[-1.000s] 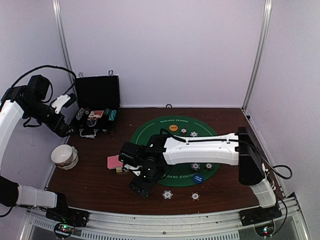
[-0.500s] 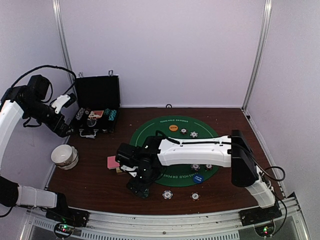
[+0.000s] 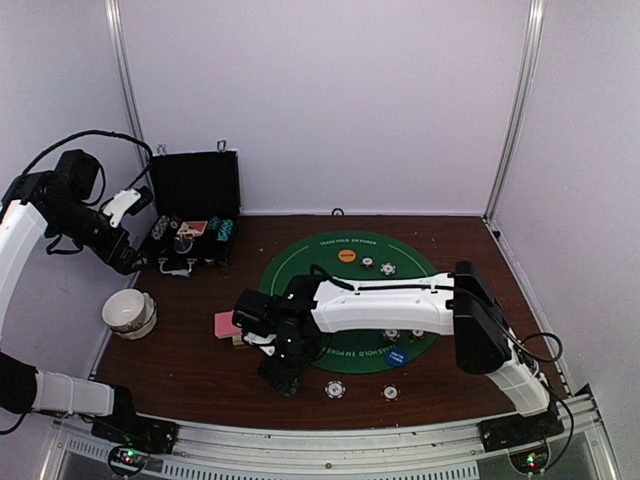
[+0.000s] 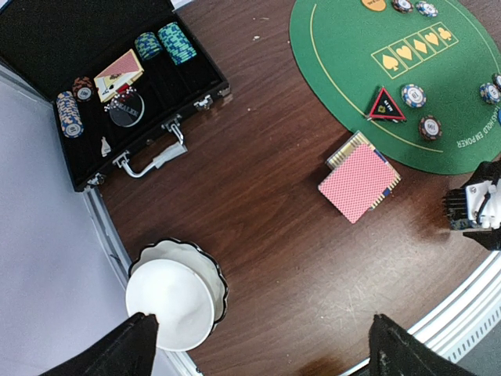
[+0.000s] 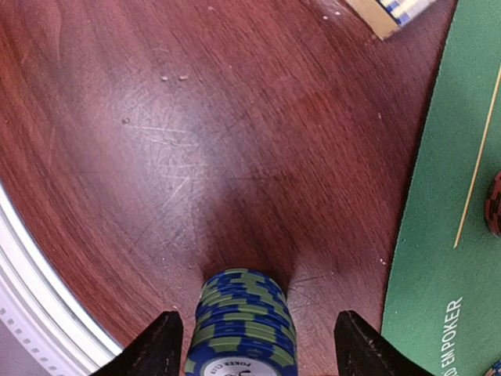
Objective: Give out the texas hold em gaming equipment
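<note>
Close to the front edge of the bench [image 5: 156, 117], at 7 o'clock from the green mat [image 4: 344, 31], the right claw [image 5: 260, 317] stands open astride a stack of blue-green chips [image 5: 243, 329], with a gap showing on one side. Pink-backed cards [image 4: 358, 182] lie at 9 o'clock of the mat. The left claw [image 4: 262, 337] hangs wide open over the white bowl [image 4: 172, 305]. The black case [image 4: 47, 31] sits at 10 o'clock.

Bright, even overhead light — shadows are soft. In the right wrist view the dark brown wooden surface [image 5: 196, 157] carries a pale glare patch, and the blue-and-green striped chip stack [image 5: 243, 321] throws a dark shadow. The left arm's black fingers [image 4: 133, 348] look sharp.
</note>
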